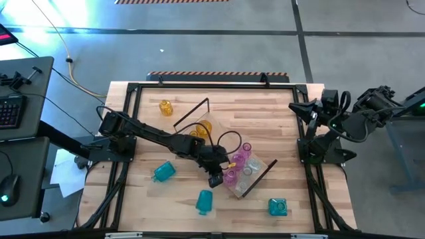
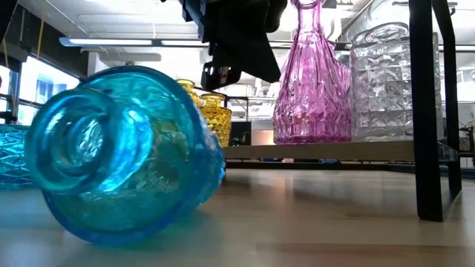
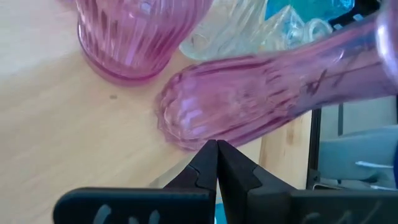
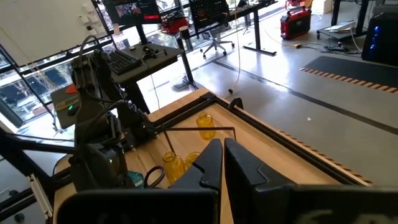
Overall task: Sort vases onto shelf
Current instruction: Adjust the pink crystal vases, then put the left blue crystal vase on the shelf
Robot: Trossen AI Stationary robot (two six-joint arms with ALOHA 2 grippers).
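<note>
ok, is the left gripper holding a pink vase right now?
No. In the left wrist view the left gripper is shut on nothing, its fingertips pressed together just short of the pink vase on the shelf.

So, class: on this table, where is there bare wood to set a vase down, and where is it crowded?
Bare wood: the far right corner between the shelf and the parked right gripper, and the near left corner beside the blue vase. Crowded: the shelf's right end, where the shut left gripper sits against the pink vases.
</note>
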